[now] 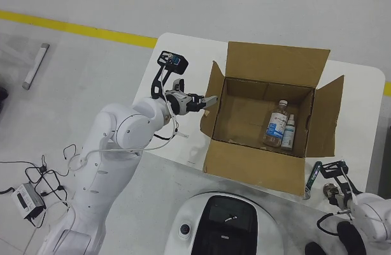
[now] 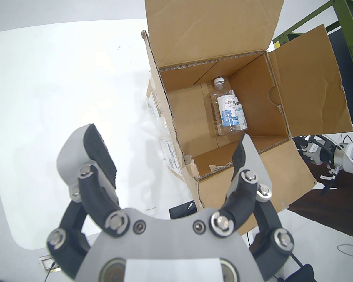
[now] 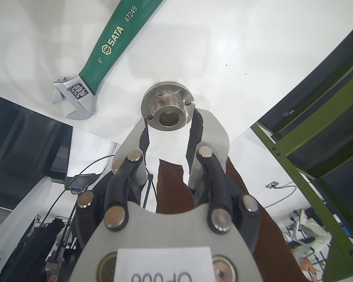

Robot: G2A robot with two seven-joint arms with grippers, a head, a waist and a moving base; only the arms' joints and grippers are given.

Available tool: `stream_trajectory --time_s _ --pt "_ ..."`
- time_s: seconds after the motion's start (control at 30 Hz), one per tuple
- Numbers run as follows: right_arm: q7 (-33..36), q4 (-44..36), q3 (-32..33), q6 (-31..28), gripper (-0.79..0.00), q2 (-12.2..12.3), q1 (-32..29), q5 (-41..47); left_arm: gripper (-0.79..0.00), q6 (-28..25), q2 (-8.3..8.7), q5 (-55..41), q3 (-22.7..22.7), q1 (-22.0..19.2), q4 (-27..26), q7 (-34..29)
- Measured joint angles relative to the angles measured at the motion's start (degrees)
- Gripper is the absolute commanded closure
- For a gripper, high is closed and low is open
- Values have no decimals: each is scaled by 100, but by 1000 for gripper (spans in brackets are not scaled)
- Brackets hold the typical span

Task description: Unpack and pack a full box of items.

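Presently the cardboard box [image 1: 253, 167] [image 2: 211, 30] stands open on the white tabletop [image 1: 367, 95] [image 2: 61, 74], all four flaps splayed outward. We note two items on its floor: a large clear bottle [image 1: 276, 122] [image 2: 223, 110] with a white cap and a blue-and-white label, and a small bottle [image 1: 288, 132] [image 2: 239, 115] lying against it. Both lie on their sides, caps pointing away from the robot, close to the box wall on the robot's right. The left gripper [image 1: 207, 101] [image 2: 167, 136] hangs over the tabletop outside the box, just beside the left-hand flap and aimed toward the box. Its jaws are spread wide with nothing between them. The bottles lie well apart from it, across the full width of the box floor. Off the box's near right corner, a wrench [image 1: 312, 178] [image 3: 117, 39] with a green handle lies flat on the tabletop. Its steel head is toward the tabletop's near edge. Near that head, but apart from it, a metal flange [image 3: 167, 107] rests on the tabletop with its bored hub facing up. The right gripper [image 3: 170, 121] sits directly at the flange, bracketing its sides. We cannot tell whether it clamps the flange or merely stands around it.
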Motion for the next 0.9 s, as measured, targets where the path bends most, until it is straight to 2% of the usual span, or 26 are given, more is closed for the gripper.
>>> stream_trajectory --time_s 0.63,0.73,0.8,0.83,0.9 --pt "-151 350 -168 92 -299 27 160 -107 -785 0 0 0 0 0 0 0" --pt "-171 391 -192 104 -271 30 177 -106 -785 0 0 0 0 0 0 0" --pt "-182 416 -208 111 -237 32 185 -111 -785 0 0 0 0 0 0 0" --pt "-192 429 -218 116 -185 33 189 -119 -785 0 0 0 0 0 0 0" --pt "-205 444 -230 124 0 35 192 -127 -785 0 0 0 0 0 0 0"
